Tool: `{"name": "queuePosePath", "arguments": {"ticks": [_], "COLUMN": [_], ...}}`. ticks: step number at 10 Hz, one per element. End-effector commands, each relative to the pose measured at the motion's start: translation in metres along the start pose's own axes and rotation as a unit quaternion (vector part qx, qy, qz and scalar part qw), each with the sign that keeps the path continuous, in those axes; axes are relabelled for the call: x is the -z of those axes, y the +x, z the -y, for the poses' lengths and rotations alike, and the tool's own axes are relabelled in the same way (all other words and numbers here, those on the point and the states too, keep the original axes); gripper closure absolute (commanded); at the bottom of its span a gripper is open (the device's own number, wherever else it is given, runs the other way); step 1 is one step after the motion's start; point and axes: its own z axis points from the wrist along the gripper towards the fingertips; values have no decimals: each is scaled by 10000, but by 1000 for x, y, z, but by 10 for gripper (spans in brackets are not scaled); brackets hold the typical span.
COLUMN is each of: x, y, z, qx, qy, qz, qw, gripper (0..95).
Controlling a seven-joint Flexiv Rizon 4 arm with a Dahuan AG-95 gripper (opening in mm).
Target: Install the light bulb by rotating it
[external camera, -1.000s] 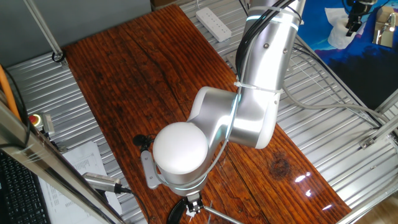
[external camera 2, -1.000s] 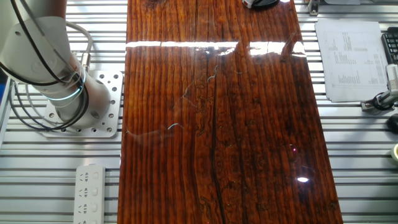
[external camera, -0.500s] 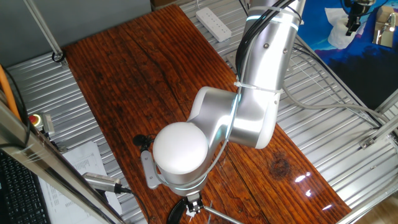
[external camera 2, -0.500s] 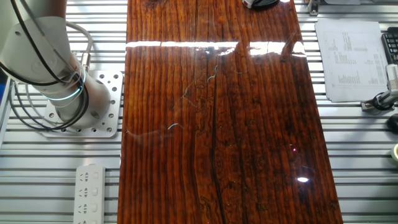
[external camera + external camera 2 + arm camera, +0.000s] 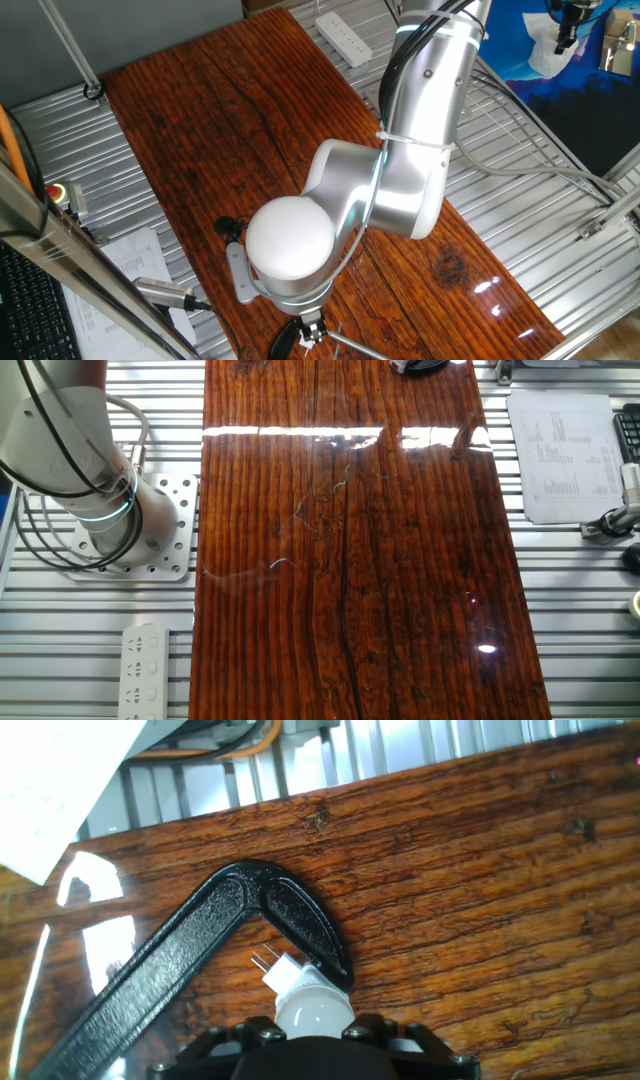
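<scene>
"Wooden and shiny, is that the table (image 5: 350, 560)?"

"Yes, brown with dark lines. The silver arm (image 5: 400, 170) bends over it."

"Where is the light bulb (image 5: 312, 1005)?"

"In the hand view, low in the middle. It is small and white, with two little pins pointing up and left. The hand (image 5: 315, 1045) is pinching it from both sides."

"What is the black thing?"

"A bent black bar (image 5: 225, 935) lies on the table. The bulb's narrow end sits just beside it."
</scene>
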Motion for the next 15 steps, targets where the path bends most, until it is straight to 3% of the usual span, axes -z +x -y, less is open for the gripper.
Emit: {"name": "queuePosePath", "arguments": {"ticks": [1,2,3,4,5,6,7,9,11,12,13,15], "x": [0,1,4,7,10,15,17,21,21,21,20,18], "y": [0,0,0,1,2,4,5,7,7,7,7,8], "z": [0,-1,-2,-3,-4,-6,-7,-8,-8,-8,-10,-13], "qx": [2105,2224,2535,3074,3575,4228,4641,5452,6049,6168,6590,6939], "qy": [323,324,341,363,367,372,374,383,336,326,281,278], "qz": [79,76,66,69,67,78,85,70,62,64,88,78], "qw": [9770,9744,9667,9509,9332,9054,8849,8374,7956,7864,7516,7195], "gripper": [0,0,0,0,190,190,190,190,190,190,190,190]}}
